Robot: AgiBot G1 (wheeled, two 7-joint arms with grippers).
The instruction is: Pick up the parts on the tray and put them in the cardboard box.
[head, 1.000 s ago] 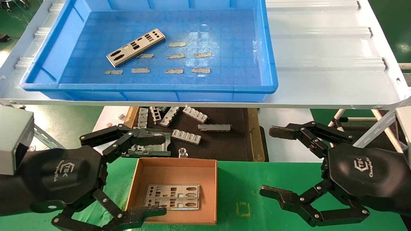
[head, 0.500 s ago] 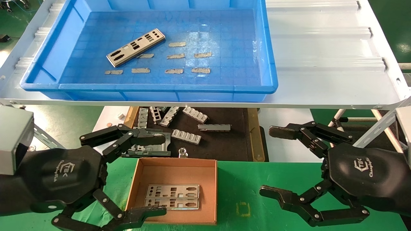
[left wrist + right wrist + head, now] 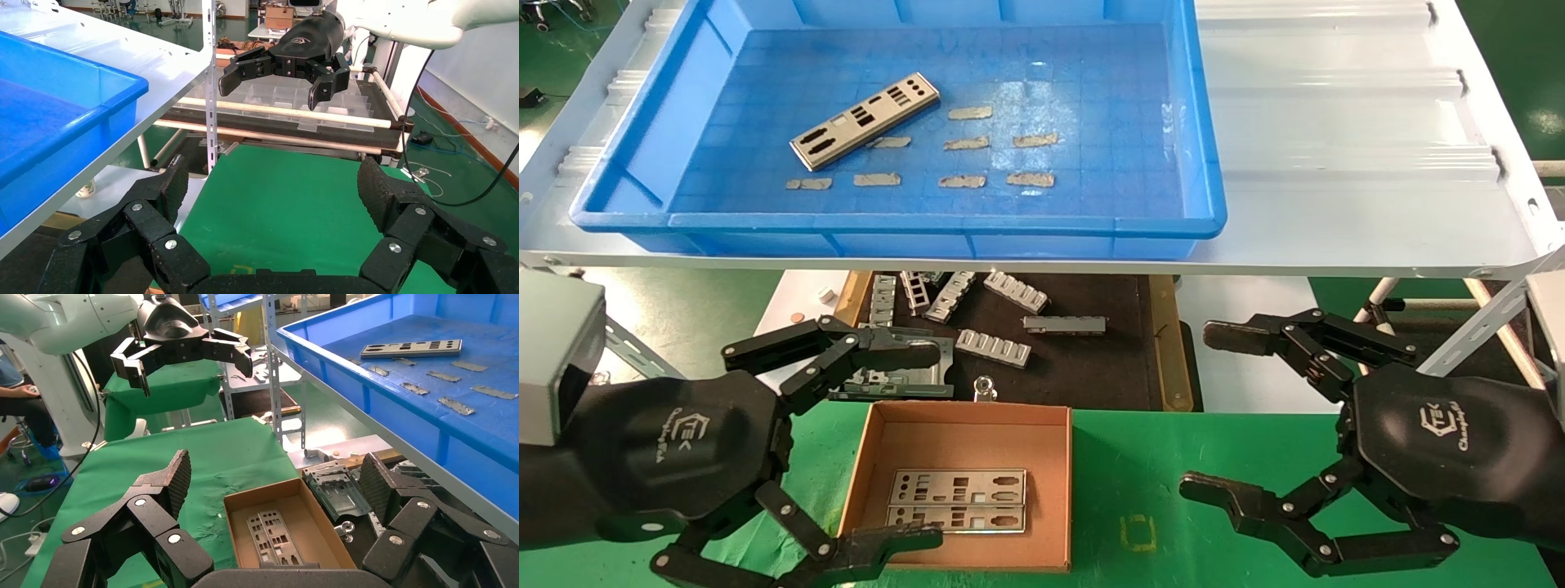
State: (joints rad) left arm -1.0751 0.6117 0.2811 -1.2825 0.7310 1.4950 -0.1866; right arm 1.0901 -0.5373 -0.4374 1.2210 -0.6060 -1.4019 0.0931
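One thin silver punched metal plate lies slanted on the gridded floor of the large shallow bright-blue plastic tray, toward ten o'clock from its middle, with small grey tape scraps just beside it. Two more such plates lie flat, side by side, in the small open brown cardboard box on the green worktop. The left hand hangs spread wide and empty at the box's nine o'clock side, and the right hand hangs equally wide and empty at three o'clock, well apart from the box.

The tray runs off the head view's top edge, the left gripper's lower finger overlaps the cardboard box's near rim, and both arms are cropped
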